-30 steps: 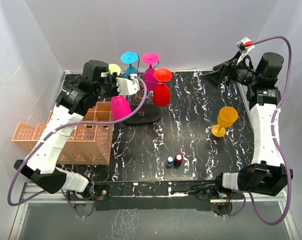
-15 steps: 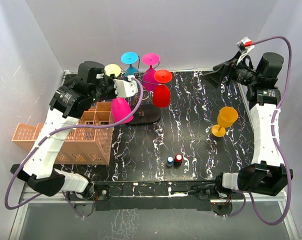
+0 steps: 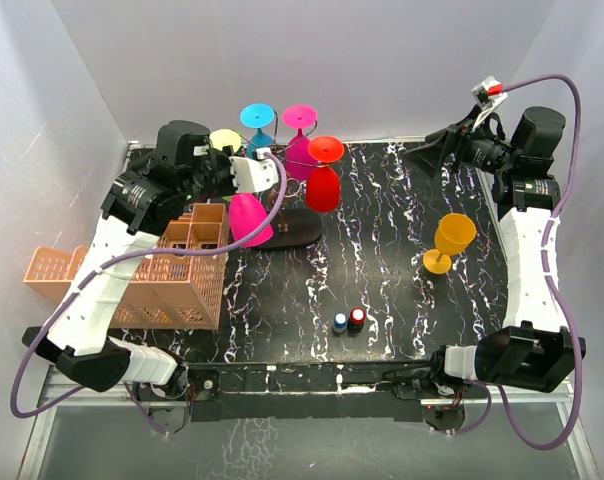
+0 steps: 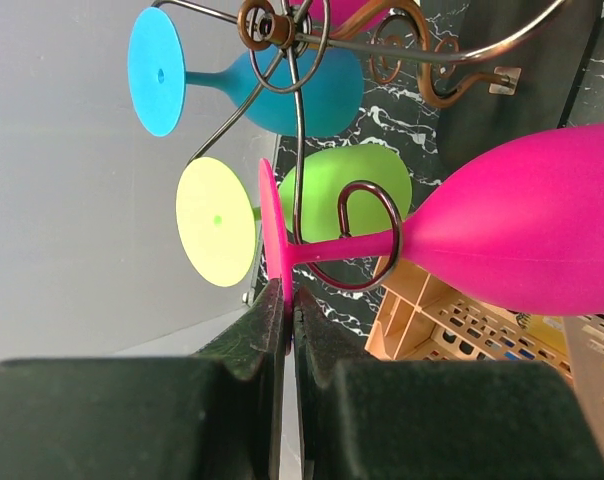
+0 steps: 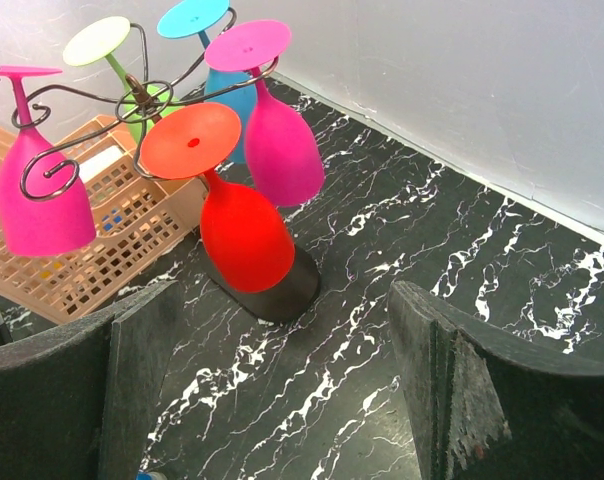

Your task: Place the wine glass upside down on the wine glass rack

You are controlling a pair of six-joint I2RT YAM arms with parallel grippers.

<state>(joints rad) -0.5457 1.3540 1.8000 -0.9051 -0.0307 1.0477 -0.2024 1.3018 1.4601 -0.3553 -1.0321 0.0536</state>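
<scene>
Black marbled table (image 3: 382, 280) from above: my left gripper (image 3: 250, 170) holds the pink wine glass (image 3: 250, 218) upside down at the wine glass rack (image 3: 292, 236), beside the orange crate (image 3: 172, 285). Left wrist: my fingers (image 4: 252, 335) clamp the glass's foot, and its stem sits inside a rack curl. Right wrist: my right gripper (image 5: 282, 380) hangs spread wide, empty, well apart from the rack.

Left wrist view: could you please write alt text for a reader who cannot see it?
The left gripper pinches the foot of the pink wine glass, whose stem crosses a curled arm of the wine glass rack. A green glass and a blue glass hang behind; an orange crate sits lower right.
</scene>
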